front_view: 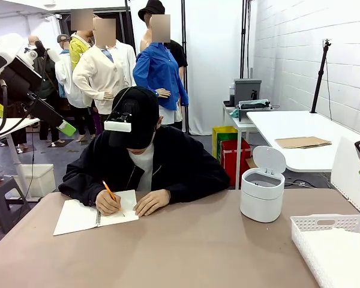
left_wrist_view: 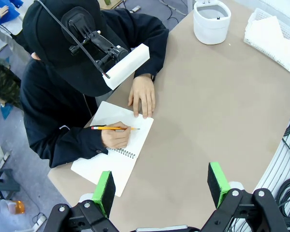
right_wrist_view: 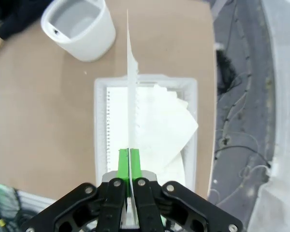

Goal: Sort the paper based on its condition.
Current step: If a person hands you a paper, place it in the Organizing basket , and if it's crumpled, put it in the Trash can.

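— So, how far is the sorting?

— Some thin white paper sheets (right_wrist_view: 159,125) lie in the white plastic basket (right_wrist_view: 99,145). The right gripper (right_wrist_view: 129,159) pinches one more sheet (right_wrist_view: 131,72) above it. The left gripper (left_wrist_view: 162,186) is spread wide, holding nothing. The person (front_view: 147,156) is writing in the white spiral notebook (front_view: 84,216).

— Any words to read?

— None I can read.

open spiral notebook (front_view: 96,216), orange pencil (front_view: 108,190), white lidded bin (front_view: 263,193) on brown table (front_view: 186,252)

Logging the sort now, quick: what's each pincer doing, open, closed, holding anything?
Left pincer: open, holding nothing, above the table.
Right pincer: closed on a sheet, held edge-on above the tray.
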`<action>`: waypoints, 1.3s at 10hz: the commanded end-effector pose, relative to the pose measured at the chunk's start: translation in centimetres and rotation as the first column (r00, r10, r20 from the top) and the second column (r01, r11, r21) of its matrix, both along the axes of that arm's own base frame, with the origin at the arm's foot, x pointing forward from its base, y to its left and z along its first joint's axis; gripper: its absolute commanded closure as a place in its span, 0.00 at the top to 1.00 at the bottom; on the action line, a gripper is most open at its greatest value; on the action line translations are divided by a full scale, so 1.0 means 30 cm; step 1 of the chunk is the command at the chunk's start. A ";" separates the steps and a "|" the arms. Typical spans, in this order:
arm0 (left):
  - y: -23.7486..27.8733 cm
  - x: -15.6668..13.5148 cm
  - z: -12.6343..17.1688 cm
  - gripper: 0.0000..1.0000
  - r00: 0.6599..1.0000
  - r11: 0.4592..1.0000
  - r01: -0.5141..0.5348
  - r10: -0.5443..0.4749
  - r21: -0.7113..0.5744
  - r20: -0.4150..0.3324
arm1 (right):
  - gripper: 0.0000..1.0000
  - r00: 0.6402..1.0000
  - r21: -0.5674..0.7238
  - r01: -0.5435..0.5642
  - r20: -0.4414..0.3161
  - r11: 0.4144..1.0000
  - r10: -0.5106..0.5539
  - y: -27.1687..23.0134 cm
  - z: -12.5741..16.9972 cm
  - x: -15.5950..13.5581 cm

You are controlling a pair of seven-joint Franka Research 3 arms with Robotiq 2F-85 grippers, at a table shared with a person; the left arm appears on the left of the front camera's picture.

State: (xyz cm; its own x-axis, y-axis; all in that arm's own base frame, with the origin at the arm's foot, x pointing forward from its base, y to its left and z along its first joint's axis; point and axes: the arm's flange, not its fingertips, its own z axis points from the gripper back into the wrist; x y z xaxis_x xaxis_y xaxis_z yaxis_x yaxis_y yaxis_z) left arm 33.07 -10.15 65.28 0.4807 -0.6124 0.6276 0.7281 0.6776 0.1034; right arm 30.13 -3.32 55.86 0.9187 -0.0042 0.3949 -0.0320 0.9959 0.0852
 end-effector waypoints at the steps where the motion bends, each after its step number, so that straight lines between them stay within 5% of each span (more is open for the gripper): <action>1: -0.004 -0.003 -0.001 1.00 1.000 1.000 -0.016 0.016 0.002 -0.003 | 0.00 1.000 0.021 -0.006 -0.001 1.000 0.006 -0.002 -0.114 0.016; 8: -0.004 -0.003 -0.001 1.00 1.000 1.000 -0.016 0.016 0.002 -0.003 | 0.00 0.992 0.107 0.047 -0.123 0.993 -0.034 -0.002 -0.339 -0.135; 13: -0.004 -0.003 -0.001 1.00 1.000 1.000 -0.016 0.016 0.002 -0.003 | 0.00 0.958 0.158 0.012 -0.285 0.987 0.034 0.017 -0.466 -0.101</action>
